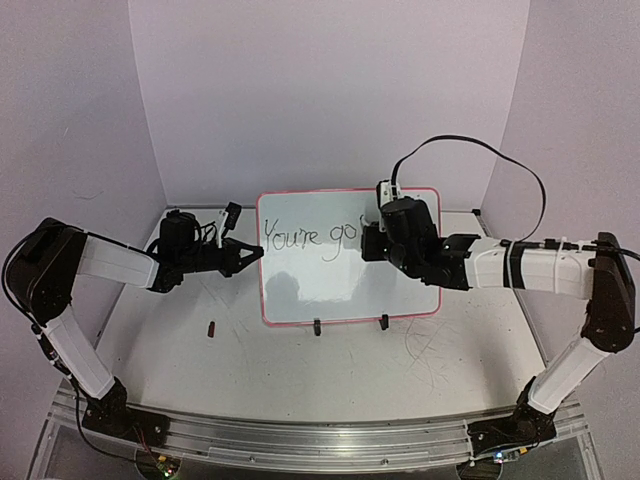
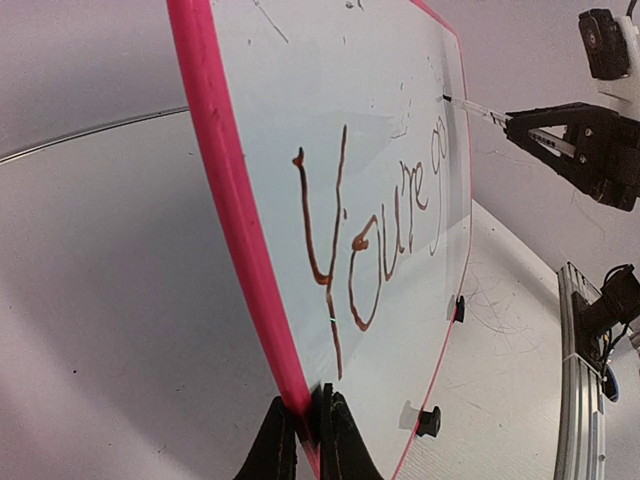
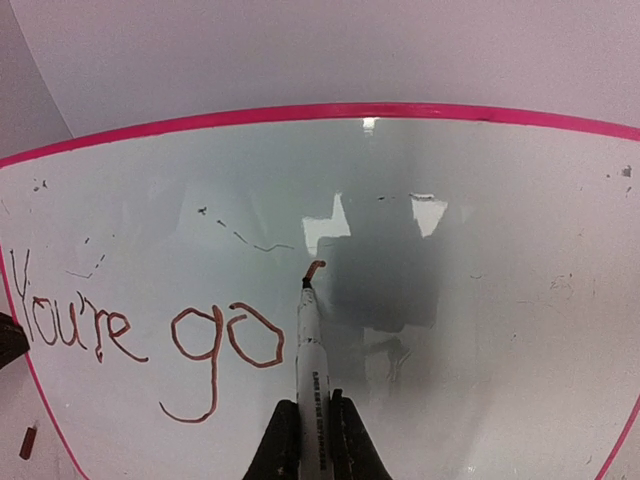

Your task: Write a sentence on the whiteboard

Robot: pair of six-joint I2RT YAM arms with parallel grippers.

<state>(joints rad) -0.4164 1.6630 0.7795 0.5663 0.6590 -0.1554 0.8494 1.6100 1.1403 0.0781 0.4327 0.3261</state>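
The whiteboard [image 1: 350, 260], white with a pink frame, stands tilted on two black clip feet. My left gripper [image 1: 250, 255] is shut on its left edge; the left wrist view shows the fingers [image 2: 340, 440] pinching the pink frame [image 2: 225, 200]. My right gripper [image 1: 372, 240] is shut on a white marker [image 3: 311, 370]. The marker's tip touches the board at the lower end of a short new stroke right of "go". The sentence [image 3: 150, 335] reads "You're go" and also shows in the top view [image 1: 310, 237] and in the left wrist view [image 2: 370, 240].
A small dark marker cap [image 1: 212, 327] lies on the scratched tabletop [image 1: 440, 350] left of the board. The board's clip feet [image 1: 350, 324] stand at its lower edge. Purple walls enclose the table. A black cable [image 1: 480, 160] loops above the right arm.
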